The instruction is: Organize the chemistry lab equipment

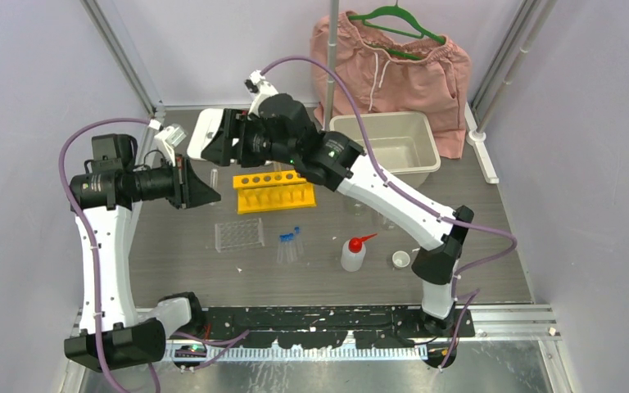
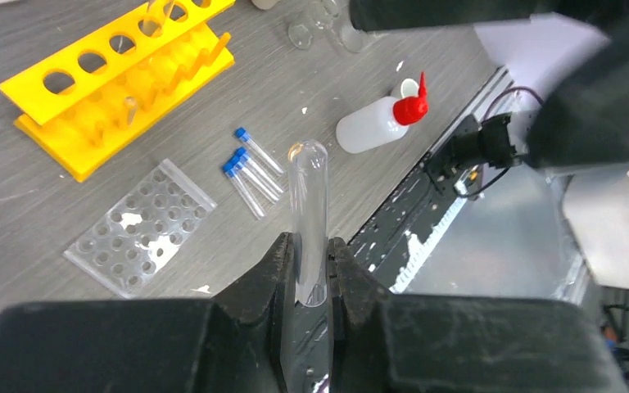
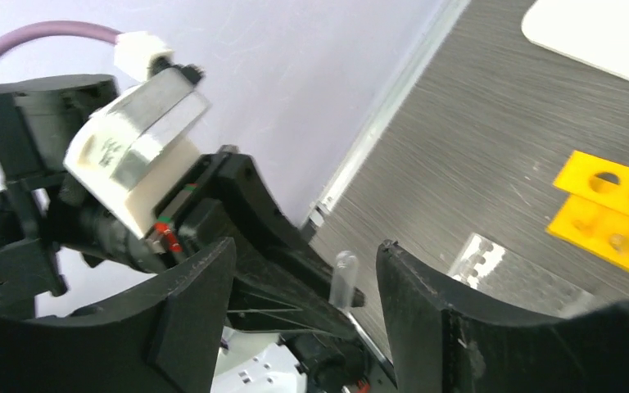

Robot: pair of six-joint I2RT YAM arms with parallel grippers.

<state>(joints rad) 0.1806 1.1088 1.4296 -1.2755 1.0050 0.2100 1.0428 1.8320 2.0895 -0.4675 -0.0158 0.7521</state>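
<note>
My left gripper is shut on the lower end of a clear tube, which stands up out of the jaws. In the top view this gripper hangs above the table's left side, with the tube at its tip. My right gripper is open, and the tube stands beyond the tips of its spread fingers. On the table lie a yellow rack, a clear rack, blue-capped tubes, a white squeeze bottle with a red nozzle and a tiny white cup.
A beige tub stands at the back right, with pink shorts on a green hanger behind it. Small glass beakers stand right of the yellow rack. The right arm reaches across the table above the rack.
</note>
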